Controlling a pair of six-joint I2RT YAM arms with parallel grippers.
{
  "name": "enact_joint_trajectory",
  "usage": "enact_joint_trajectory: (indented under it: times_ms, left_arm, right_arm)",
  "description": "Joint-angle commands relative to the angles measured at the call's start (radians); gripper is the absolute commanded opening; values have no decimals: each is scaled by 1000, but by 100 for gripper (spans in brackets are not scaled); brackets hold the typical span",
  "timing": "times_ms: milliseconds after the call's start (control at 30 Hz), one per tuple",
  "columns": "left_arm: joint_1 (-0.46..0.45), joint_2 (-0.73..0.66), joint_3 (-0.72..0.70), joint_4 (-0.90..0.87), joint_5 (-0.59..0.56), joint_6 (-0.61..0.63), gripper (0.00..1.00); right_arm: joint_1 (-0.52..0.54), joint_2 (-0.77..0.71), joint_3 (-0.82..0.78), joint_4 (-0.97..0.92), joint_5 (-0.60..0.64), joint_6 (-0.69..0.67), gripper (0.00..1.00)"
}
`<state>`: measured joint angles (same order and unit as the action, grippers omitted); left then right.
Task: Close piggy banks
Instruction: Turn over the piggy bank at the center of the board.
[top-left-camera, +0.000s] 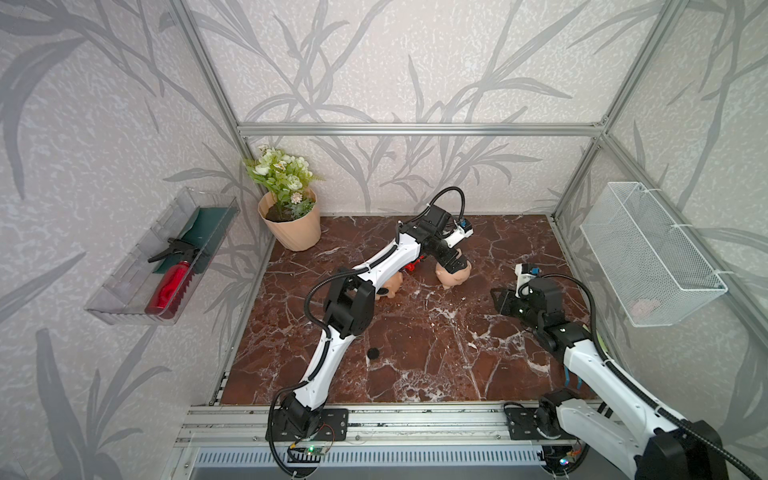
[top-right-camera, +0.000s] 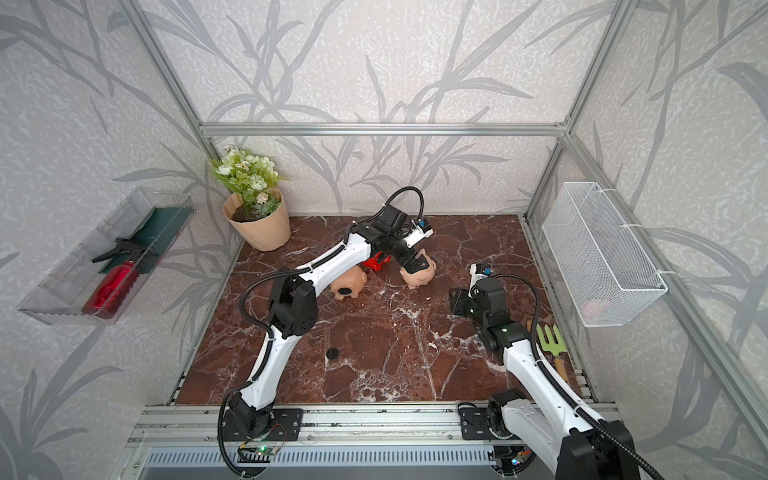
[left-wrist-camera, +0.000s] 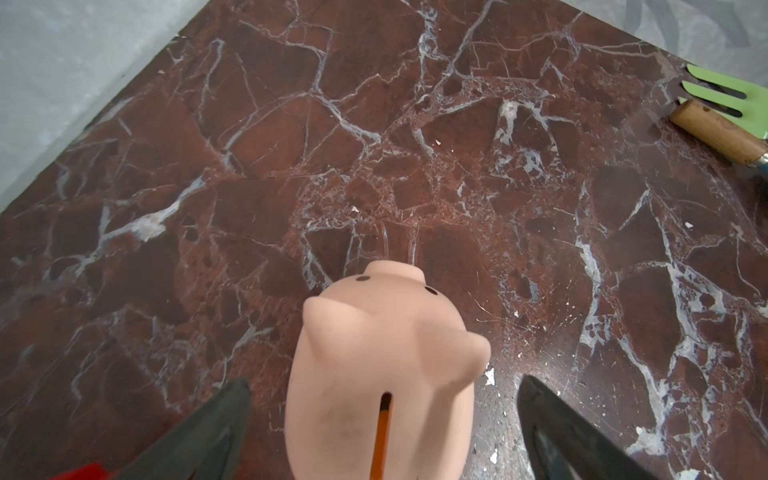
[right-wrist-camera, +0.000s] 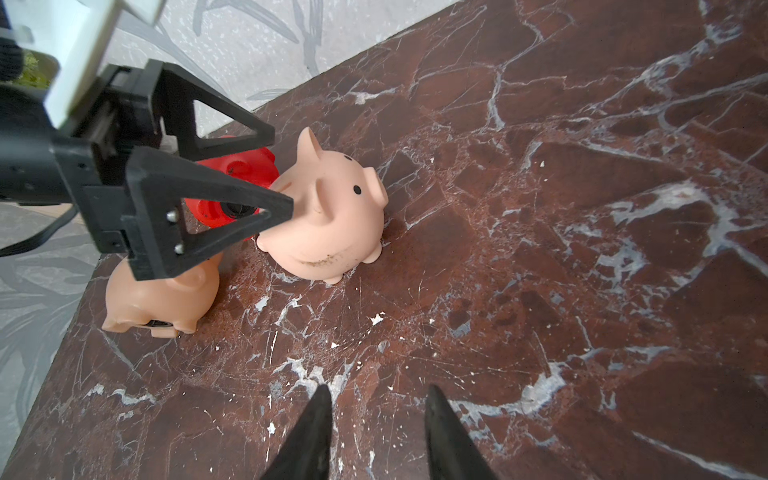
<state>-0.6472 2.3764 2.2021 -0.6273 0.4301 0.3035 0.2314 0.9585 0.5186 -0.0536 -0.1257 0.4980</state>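
The upright peach piggy bank (top-left-camera: 454, 272) (left-wrist-camera: 382, 374) was found standing on its feet, well apart from the flowerpot (top-left-camera: 293, 232), on that pot's wire-basket side. A coin slot (left-wrist-camera: 384, 401) was seen on its back. It was straddled by the left gripper (left-wrist-camera: 384, 384) (right-wrist-camera: 280, 168). The jaws were spread wide, one at each flank, and a gap was shown on both sides in the left wrist view, so nothing was clamped.

Just beside it, nearer the flowerpot, the red piggy bank (top-left-camera: 411, 266) (right-wrist-camera: 232, 183) was lying over, partly hidden by the left arm (top-left-camera: 386, 257). Nearer the flowerpot again, the second peach piggy bank (top-right-camera: 351, 284) (right-wrist-camera: 158, 299) was tipped on its side, with a dark round opening shown on its belly.

The right gripper (top-left-camera: 496, 300) (right-wrist-camera: 378, 390) was held low over a bare patch, farther from the flowerpot than all three piggy banks. Its jaws were partly apart with nothing between them.

A small black disc (top-left-camera: 373, 353) was lying alone, well apart from the flowerpot, toward the front rail. A green garden fork (top-right-camera: 550, 338) (left-wrist-camera: 723, 89) with a wooden handle was laid far from the flowerpot, along the basket-side edge.

The surface (top-left-camera: 436, 357) was red-brown marble veined in white and flecked with pale chips. The walls (top-left-camera: 374, 62) were papered in grey leaf patterns inside an aluminium frame (top-left-camera: 415, 129). A white wire basket (top-left-camera: 648, 257) was hung on the wall farthest from the flowerpot. A clear tray (top-left-camera: 124, 318) holding a red spray bottle (top-left-camera: 168, 289) was fixed to the wall nearest the flowerpot.
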Motion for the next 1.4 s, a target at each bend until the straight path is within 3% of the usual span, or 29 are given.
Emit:
enact_joint_trajectory:
  times_ms: [0,667,900,1200,1367]
  left_arm:
    - [-9,23,37,-43,86,78,99]
    - [-17,105,94,64,44,120,98]
    - [-19,96,94,45,56,127,80]
    - [-19,75,95,24,67,58,75]
    - [-12,56,94,-12,151,-18,75]
  right_arm:
    - [-12,-15,3,-14,-22,-16,38]
    - [-40,-1,6,-6,-59,-10,38]
    - [-47,17,8,4,-80,2,38]
    - [-48,22,9,5,-92,10,38]
    - [-49,23,8,8,-98,19,38]
